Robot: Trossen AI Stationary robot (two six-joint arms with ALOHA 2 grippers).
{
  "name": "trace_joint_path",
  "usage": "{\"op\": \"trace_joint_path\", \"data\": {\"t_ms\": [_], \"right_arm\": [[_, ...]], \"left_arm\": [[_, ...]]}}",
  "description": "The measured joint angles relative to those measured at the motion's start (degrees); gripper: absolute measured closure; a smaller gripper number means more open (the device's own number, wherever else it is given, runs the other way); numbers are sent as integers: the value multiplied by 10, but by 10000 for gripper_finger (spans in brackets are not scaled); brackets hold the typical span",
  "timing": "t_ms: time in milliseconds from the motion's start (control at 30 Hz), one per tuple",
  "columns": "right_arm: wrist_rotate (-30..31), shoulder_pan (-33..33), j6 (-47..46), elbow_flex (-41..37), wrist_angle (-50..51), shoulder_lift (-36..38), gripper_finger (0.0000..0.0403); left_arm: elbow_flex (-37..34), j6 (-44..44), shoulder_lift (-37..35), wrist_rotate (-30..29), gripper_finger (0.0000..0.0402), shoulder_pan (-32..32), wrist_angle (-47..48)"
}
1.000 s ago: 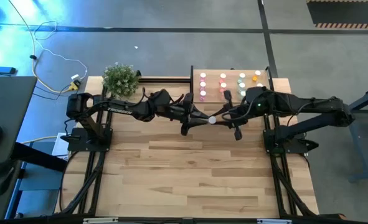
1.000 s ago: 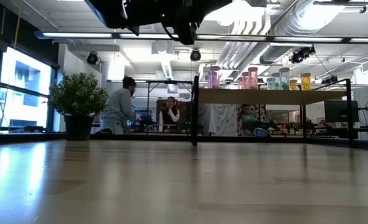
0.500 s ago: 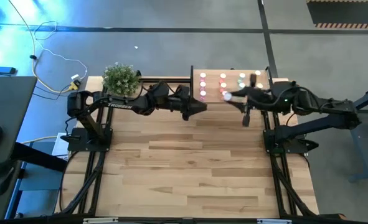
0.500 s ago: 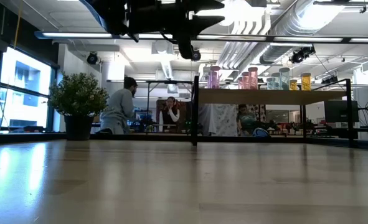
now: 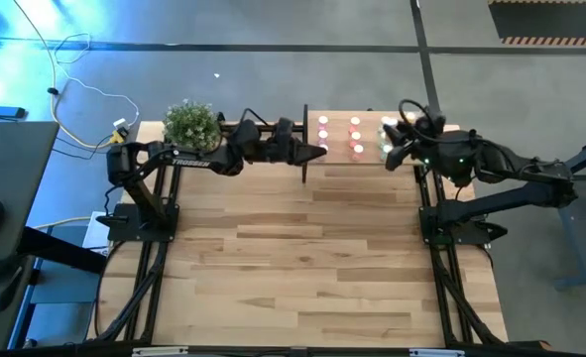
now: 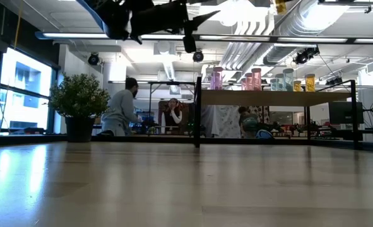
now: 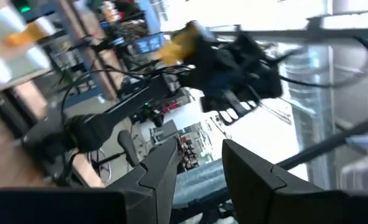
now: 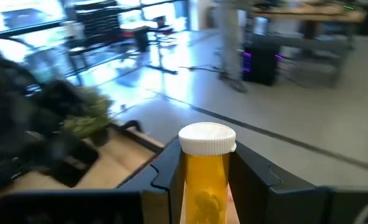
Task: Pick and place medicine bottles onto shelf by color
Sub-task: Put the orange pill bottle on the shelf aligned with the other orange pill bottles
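Observation:
In the right wrist view an orange medicine bottle (image 8: pixel 207 177) with a white cap stands between the fingers of my right gripper (image 8: pixel 207 158), which is shut on it. Seen from above, that gripper (image 5: pixel 402 129) hovers over the right end of the light-wood shelf (image 5: pixel 370 159). Rows of pink, red-pink, pale green and orange bottles (image 5: pixel 355 137) stand on the shelf, upright on its top board (image 6: pixel 268 98) in the low view. My left gripper (image 5: pixel 317 151) points at the shelf's left edge, high above the table. Its fingers (image 7: pixel 162 177) stand a little apart around nothing. My right gripper pinches the orange bottle's body (image 8: pixel 207 186) between its two fingers, one on each side. The white cap (image 8: pixel 207 138) sticks out past the fingertips. The bottle is lifted clear, high over the shelf (image 6: pixel 280 5).
A leafy potted plant (image 5: pixel 191 124) stands at the table's far left corner, just behind my left arm. The shelf's dark upright panel (image 5: pixel 304 149) is right at my left gripper's tips. The plank tabletop (image 5: pixel 302 258) stretches toward the near edge. People (image 6: pixel 120 110) sit in the room beyond.
My right gripper has carried the orange bottle from the table's middle toward the far edge and to the right, over the shelf, rolling its wrist on the way. My left gripper has drawn away from it toward the far edge, up to the shelf's left edge, also rolling.

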State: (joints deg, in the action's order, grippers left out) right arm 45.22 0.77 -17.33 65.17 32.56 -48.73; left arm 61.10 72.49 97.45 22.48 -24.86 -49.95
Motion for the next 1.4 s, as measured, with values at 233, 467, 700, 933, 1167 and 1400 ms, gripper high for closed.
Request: {"op": "trace_joint_path", "data": {"t_ms": [233,467,700,933,1167,1400], "right_arm": [[94,0,-159,-3,95,0,311],[145,0,-338,-4,223,-11,311],[145,-1,-463,-4,331,-24,311],[144,-1,-535,-4,405,-27,311],[122,-1,-491,-4,358,-27,311],[51,-1,-396,-4,270,-23,311]], "left_arm": [[0,-18,0,95,284,-29,-32],[0,-22,0,174,284,-51,-31],[0,-22,0,214,284,-67,-31],[0,-22,0,216,284,-71,-31],[0,-110,0,214,284,-71,-31],[15,-221,0,217,284,-70,-20]]}}
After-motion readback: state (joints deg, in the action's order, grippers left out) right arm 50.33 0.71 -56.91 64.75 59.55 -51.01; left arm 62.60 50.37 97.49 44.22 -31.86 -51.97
